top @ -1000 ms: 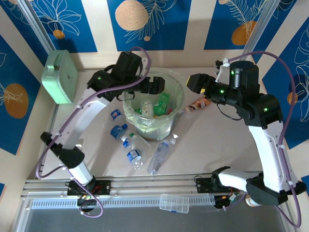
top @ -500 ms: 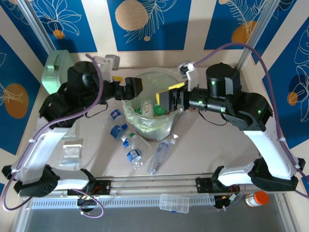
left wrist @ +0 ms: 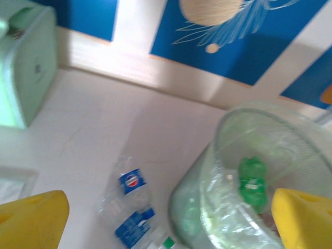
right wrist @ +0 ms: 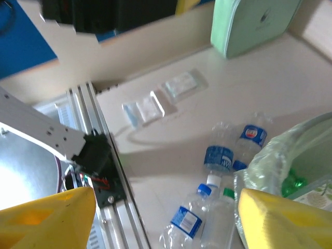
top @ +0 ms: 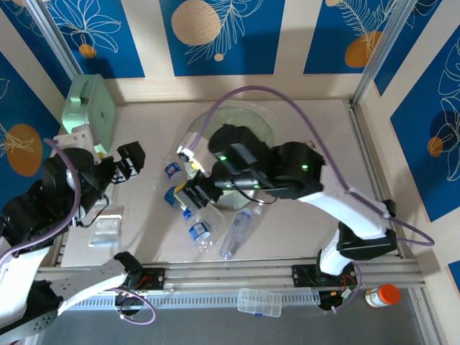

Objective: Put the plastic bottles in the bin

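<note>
My right claw [top: 192, 192] hangs spread and empty over the plastic bottles [right wrist: 218, 156] lying on the table beside the bin [left wrist: 197, 202]. My left claw [top: 129, 161], spread and empty too, sits left of them. A green bottle [left wrist: 252, 182] lies inside the bin.

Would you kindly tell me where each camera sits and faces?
Top external: above, behind the bases, looking down at the table; left arm and right arm show.
Left wrist: faces the bin and back wall, between the open left gripper's fingers.
Right wrist: faces bottles and near rail, right gripper open.
Both wrist views share bin and mint-green case.
</note>
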